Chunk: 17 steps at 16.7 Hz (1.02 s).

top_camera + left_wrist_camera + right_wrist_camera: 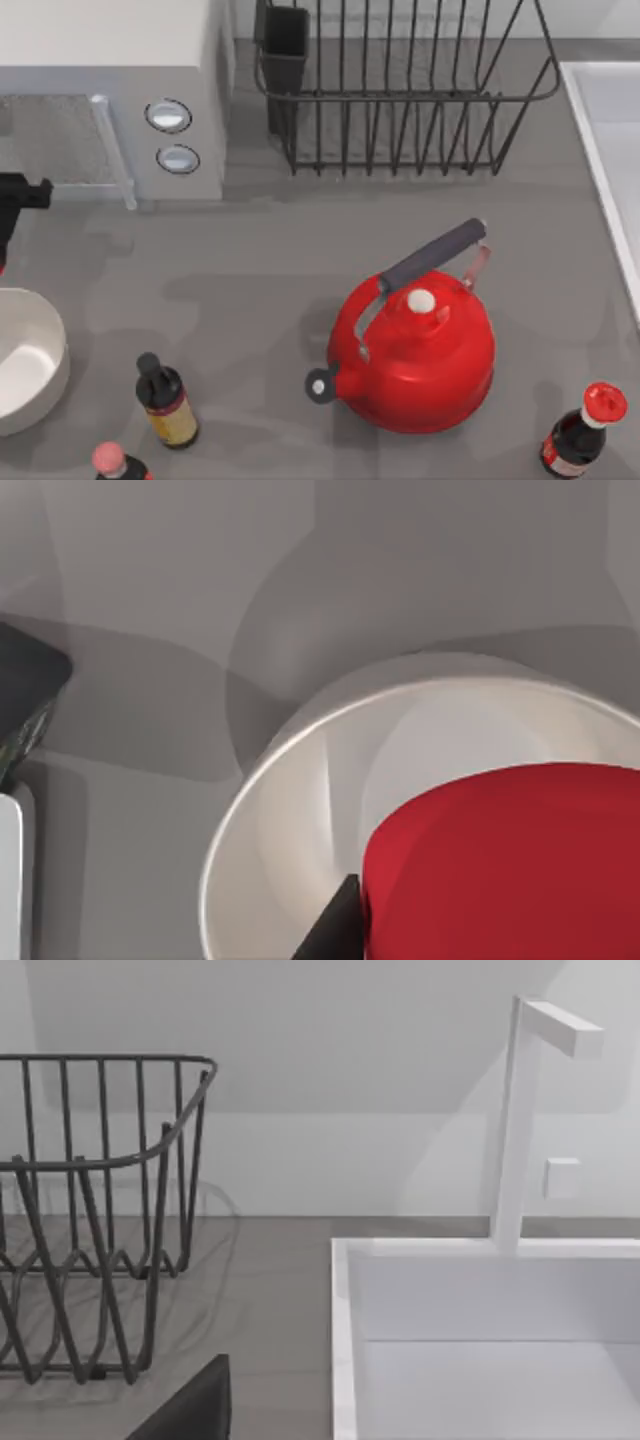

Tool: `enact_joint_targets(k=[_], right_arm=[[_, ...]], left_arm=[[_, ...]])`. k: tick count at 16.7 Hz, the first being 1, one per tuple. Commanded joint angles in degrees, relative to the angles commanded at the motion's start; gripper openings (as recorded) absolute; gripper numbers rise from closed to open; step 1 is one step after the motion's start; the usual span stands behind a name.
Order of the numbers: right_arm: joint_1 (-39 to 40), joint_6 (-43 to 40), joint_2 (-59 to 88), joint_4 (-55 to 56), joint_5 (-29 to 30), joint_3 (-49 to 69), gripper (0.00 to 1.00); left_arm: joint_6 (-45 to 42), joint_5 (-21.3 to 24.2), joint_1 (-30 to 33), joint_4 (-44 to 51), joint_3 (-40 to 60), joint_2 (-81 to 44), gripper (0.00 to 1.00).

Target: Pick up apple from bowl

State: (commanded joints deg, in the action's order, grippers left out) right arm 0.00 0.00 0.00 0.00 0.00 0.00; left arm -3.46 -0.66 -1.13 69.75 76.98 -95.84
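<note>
a: so where is the apple [510, 865]?

b: in the left wrist view it sits big and red right over the bowl [300, 810], with the pale inside of the bowl curving round behind it. whether it rests in the bowl or is lifted clear, i cannot tell.

a: and the left gripper's fingers [335, 930]?

b: one dark finger shows, touching the apple's side. how wide they are spread, or whether they grip the apple, i cannot tell.

a: where is the bowl on the counter [250, 260]?

b: far to the left of the red kettle [415, 350], cut by the top view's left edge. a dark part of the left arm [20, 195] shows beyond it, in front of the microwave [110, 100].

a: what else is near the kettle?

b: a dark sauce bottle [165, 400] stands between the bowl and the kettle, a red-capped bottle [585, 430] is to the kettle's right, and the wire dish rack [400, 90] is behind it.

a: the right arm?

b: its wrist view looks at the dish rack and the white sink [480, 1330] beside it, well apart from the kettle. its fingers' state i cannot tell.
</note>
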Motion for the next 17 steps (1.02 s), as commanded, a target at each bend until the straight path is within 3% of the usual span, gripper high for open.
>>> enact_joint_targets(k=[4, 8, 17], right_arm=[[0.0, 0.0, 0.0, 0.0, 0.0, 0.0, 1.00], [0.0, 0.0, 0.0, 0.0, 0.0, 0.0, 1.00], [0.0, 0.0, 0.0, 0.0, 0.0, 0.0, 1.00]], left_arm=[[0.3, 0.0, 0.2, 19.1, 18.3, 0.8, 0.00], [0.5, 0.0, 0.4, 29.8, 28.9, 2.3, 0.00], [2.6, 0.0, 2.4, 30.0, 29.9, 1.2, 0.00]])
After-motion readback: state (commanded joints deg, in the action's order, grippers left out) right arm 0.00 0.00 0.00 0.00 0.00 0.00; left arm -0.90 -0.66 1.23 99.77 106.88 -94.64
